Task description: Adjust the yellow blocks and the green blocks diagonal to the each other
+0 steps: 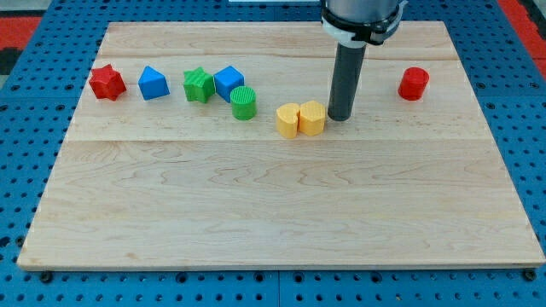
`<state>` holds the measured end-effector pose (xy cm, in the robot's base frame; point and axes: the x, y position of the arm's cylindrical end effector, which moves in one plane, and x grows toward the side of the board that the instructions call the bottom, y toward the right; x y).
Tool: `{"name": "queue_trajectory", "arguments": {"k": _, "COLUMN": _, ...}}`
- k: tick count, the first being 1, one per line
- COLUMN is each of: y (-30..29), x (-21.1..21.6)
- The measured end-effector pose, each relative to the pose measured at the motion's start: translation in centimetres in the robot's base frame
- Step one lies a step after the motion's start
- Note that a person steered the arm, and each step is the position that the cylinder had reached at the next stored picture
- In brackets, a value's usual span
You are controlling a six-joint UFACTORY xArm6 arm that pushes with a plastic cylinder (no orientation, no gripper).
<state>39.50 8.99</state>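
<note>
Here I am on the desk (281,222), and my tip (339,118) sits right beside the yellow hexagon block (312,118), on its side toward the view's right, touching it or very nearly so; I cannot tell which. My end effector is only a plain rod, so there is nothing to open or close and it has hold of nothing; all it can do is push.

The yellow hexagon block is pressed against the yellow heart-shaped block (288,120), the two forming a tight pair just above the middle of the desk. Off toward the view's left, well clear of my tip, the green cylinder block (243,102) stands near the green star block (198,85), with a blue cube block (228,82) wedged between and slightly above them.

How far along? I judge it part way. The yellows are gathered, the greens sit close together, and the greens lie a little higher and to the view's left of the yellows, so a shallow slant exists already. It reads more like a row than a true diagonal, though, so I reckon more nudging remains, likely sending the yellows further toward the view's bottom.
</note>
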Motion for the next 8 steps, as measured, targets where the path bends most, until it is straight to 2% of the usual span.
{"name": "queue_trajectory", "arguments": {"k": 1, "y": -1.8, "x": 0.0}}
{"name": "queue_trajectory", "arguments": {"k": 3, "y": -9.3, "x": 1.4}}
{"name": "queue_trajectory", "arguments": {"k": 4, "y": -10.0, "x": 1.0}}
{"name": "queue_trajectory", "arguments": {"k": 6, "y": -18.7, "x": 0.7}}
{"name": "queue_trajectory", "arguments": {"k": 7, "y": -20.8, "x": 1.3}}
{"name": "queue_trajectory", "arguments": {"k": 8, "y": -19.8, "x": 2.9}}
